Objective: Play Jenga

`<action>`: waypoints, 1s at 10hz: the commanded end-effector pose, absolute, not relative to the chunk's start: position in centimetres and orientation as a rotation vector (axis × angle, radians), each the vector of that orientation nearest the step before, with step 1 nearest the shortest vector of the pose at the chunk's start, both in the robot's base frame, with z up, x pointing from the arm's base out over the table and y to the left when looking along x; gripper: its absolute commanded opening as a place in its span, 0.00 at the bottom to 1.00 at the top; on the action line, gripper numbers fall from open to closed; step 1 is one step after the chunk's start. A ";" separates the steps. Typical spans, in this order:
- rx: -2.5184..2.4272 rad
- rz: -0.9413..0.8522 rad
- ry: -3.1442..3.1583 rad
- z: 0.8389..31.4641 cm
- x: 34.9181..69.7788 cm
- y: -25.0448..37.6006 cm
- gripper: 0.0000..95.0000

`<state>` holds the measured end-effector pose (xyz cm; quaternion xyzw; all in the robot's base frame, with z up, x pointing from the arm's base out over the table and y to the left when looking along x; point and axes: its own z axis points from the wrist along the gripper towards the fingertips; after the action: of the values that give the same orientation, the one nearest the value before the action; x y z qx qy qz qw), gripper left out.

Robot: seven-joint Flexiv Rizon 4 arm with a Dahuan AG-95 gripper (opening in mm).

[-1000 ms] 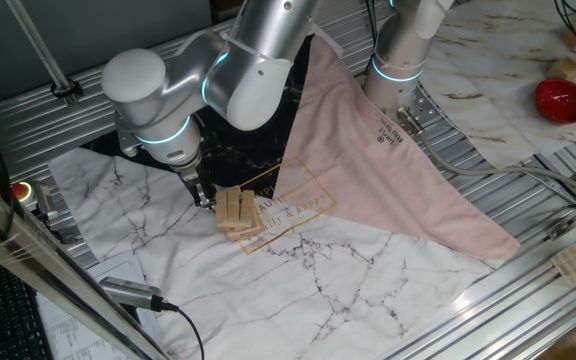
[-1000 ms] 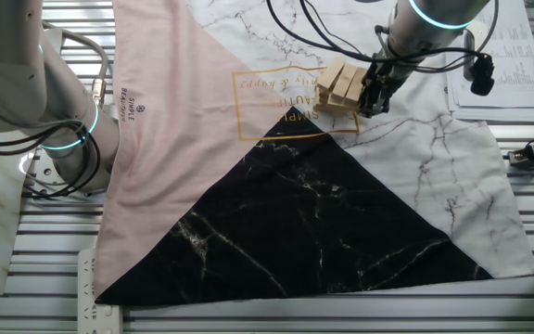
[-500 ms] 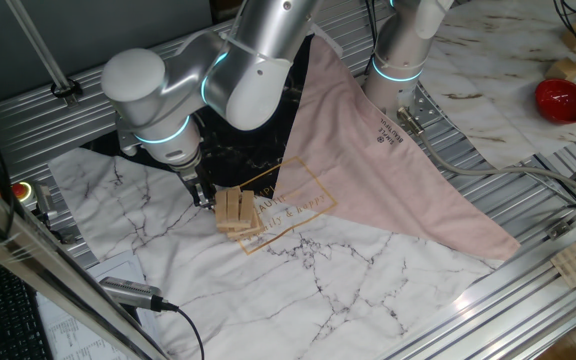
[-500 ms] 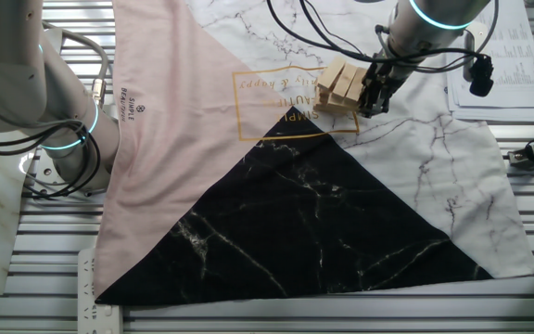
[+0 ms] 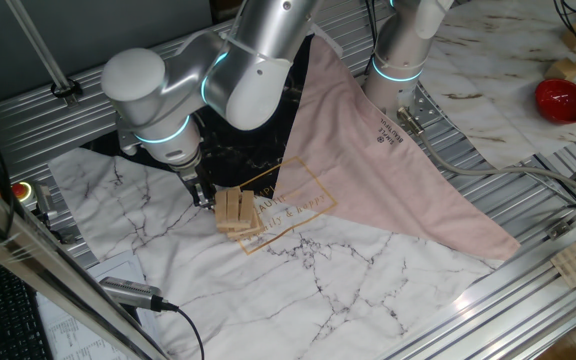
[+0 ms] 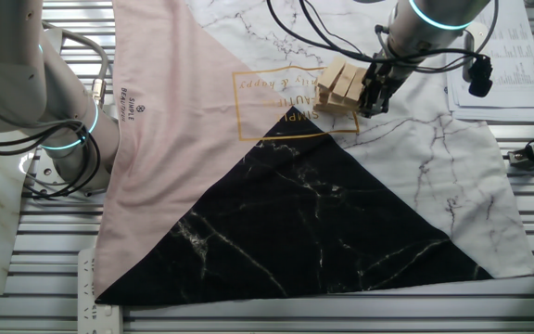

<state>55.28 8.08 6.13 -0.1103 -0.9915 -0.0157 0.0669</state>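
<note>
The Jenga stack [image 5: 236,211] is a low pile of light tan wooden blocks in crosswise layers on the marble-print cloth; it also shows in the other fixed view [image 6: 340,86]. My gripper [image 5: 203,195] points down right beside the stack's left side, fingers a little above the cloth. In the other fixed view the gripper [image 6: 375,96] sits against the stack's right end. The fingers look close together, but whether they hold a block is not visible.
The cloth has a pink part [image 5: 388,160] and a black marble part beside the white one. A second arm base [image 5: 398,60] stands behind. A red bowl-like object [image 5: 563,100] lies at the far right. A cable with a probe [image 5: 133,293] lies in front.
</note>
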 end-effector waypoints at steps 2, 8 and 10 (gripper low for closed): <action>-0.346 -0.045 -2.990 6.1 55.3 8.1 0.00; -0.341 -0.043 -2.991 6.1 55.3 8.1 0.00; -0.348 -0.042 -2.983 6.1 55.2 8.0 0.00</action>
<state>55.17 7.99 6.14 -0.1160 -0.9908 -0.0134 0.0687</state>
